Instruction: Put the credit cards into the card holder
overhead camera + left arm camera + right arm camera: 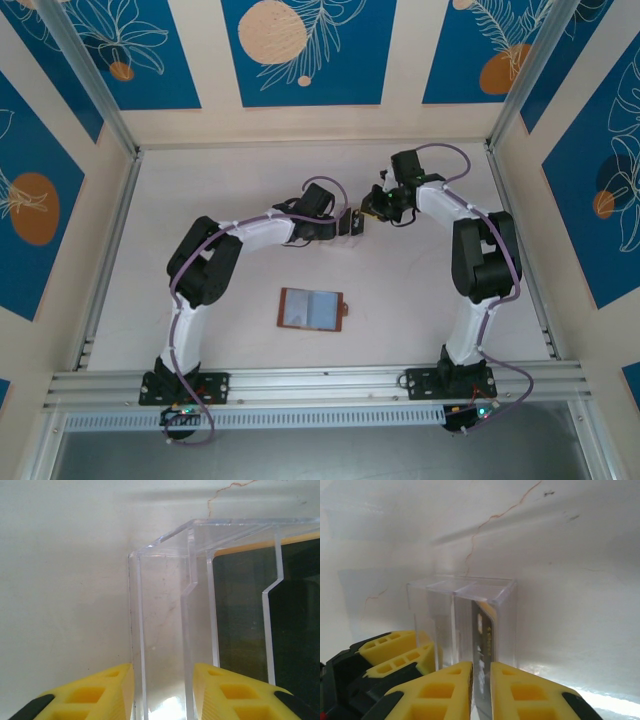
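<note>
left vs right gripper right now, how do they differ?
Width: the left gripper stands wider, while the right gripper is nearly closed. Hold: the left gripper clamps the end of the clear stand, and the right gripper is empty, just off a dark card standing inside it. Both have yellow fingers and work at the same stand.

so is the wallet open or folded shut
Open. The brown leather wallet lies spread flat on the table, its pale grey-blue inside facing up and its snap tab sticking out to the right.
</note>
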You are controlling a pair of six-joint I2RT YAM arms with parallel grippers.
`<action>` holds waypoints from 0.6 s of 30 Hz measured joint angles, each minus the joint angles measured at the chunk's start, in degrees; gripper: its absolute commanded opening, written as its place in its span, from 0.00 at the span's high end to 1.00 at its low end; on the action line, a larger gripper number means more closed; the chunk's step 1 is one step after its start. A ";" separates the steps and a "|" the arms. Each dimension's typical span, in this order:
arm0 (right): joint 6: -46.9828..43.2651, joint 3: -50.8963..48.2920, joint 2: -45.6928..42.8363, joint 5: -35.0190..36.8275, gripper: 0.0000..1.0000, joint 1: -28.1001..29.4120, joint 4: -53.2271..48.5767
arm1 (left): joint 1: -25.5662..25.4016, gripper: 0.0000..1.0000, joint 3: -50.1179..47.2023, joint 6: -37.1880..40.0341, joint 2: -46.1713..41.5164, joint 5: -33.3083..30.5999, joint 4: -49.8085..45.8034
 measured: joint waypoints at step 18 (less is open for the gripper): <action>-1.38 0.31 -0.85 7.06 0.81 3.17 -2.62 | 0.02 0.65 -0.31 0.00 0.00 0.02 0.83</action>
